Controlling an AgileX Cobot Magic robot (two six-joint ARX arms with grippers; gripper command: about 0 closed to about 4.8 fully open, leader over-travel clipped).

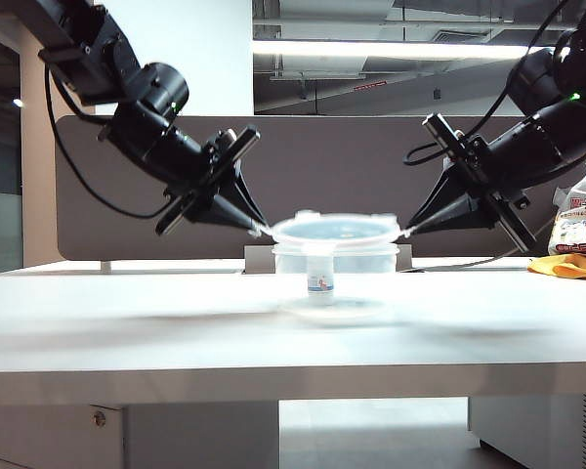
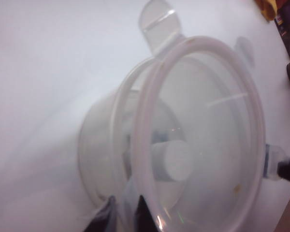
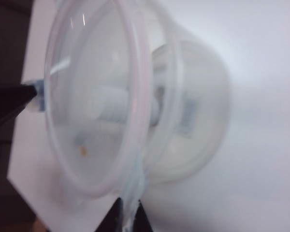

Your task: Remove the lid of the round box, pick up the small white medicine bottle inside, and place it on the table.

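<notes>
The round box [image 1: 366,262] stands mid-table with the translucent lid [image 1: 337,229] on top of it or just above its rim; I cannot tell which. Through the clear wall I see the small white medicine bottle [image 1: 320,278] upright inside. My left gripper [image 1: 265,232] is shut on a lid tab at the left rim, and my right gripper [image 1: 404,232] is shut on the opposite tab. In the left wrist view the lid [image 2: 210,121] fills the frame, with the bottle [image 2: 172,159] behind it and my left gripper [image 2: 128,213] pinching its edge. The right wrist view shows the lid [image 3: 94,92], the box [image 3: 203,125] and my right gripper [image 3: 127,216].
The white table [image 1: 127,313] is backed by a dark divider panel [image 1: 313,161]. A yellow cloth [image 1: 569,266] and a printed bag [image 1: 578,220] lie at the far right. A low grey block [image 1: 258,260] stands behind the box.
</notes>
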